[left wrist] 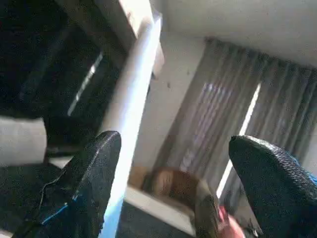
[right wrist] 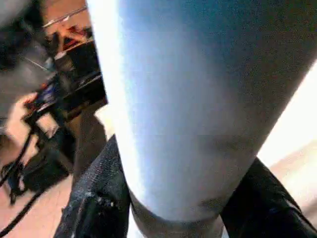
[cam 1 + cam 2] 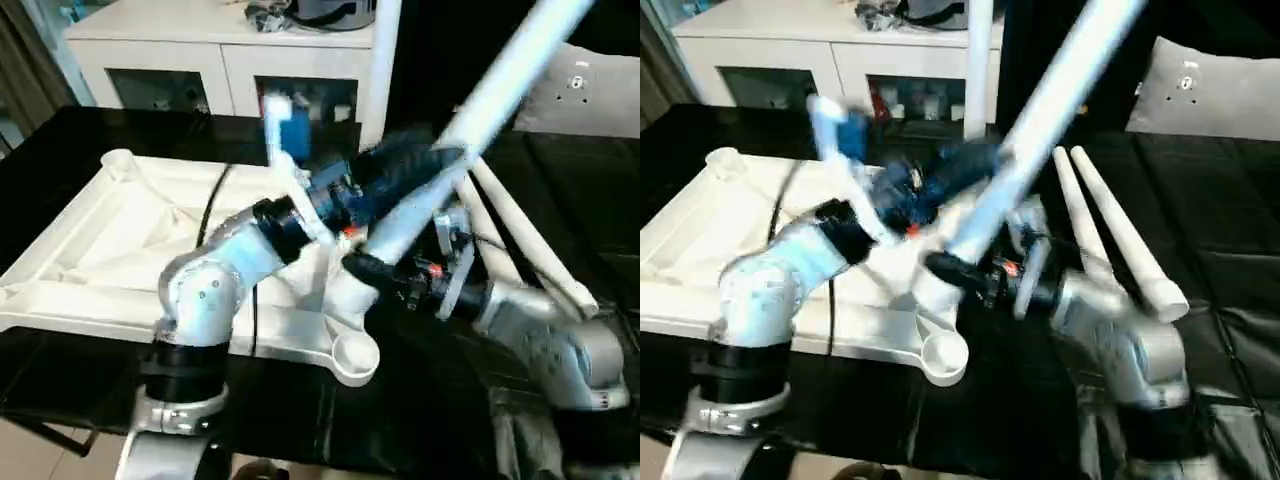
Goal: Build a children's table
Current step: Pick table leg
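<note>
The white tabletop (image 3: pixel 90 250) lies underside up on the black table, with an empty round corner socket (image 3: pixel 355 357) at its near right corner. A long white leg (image 3: pixel 480 100) slants up to the right from that corner region. My right gripper (image 3: pixel 365 268) is shut on the leg near its lower end; in the right wrist view the leg (image 2: pixel 188 99) sits between the two black fingers (image 2: pixel 99 198). My left gripper (image 3: pixel 405 165) is higher up beside the leg and open. In the left wrist view its fingers (image 1: pixel 94 173) stand wide apart, with the leg (image 1: pixel 131 94) against one of them.
Two more white legs (image 3: pixel 1110 230) lie side by side on the black table to the right of the arms. A grey cushion (image 3: pixel 1220 90) rests at the back right. A white cabinet (image 3: pixel 220 40) stands behind the table. A black cable (image 3: pixel 210 200) crosses the tabletop.
</note>
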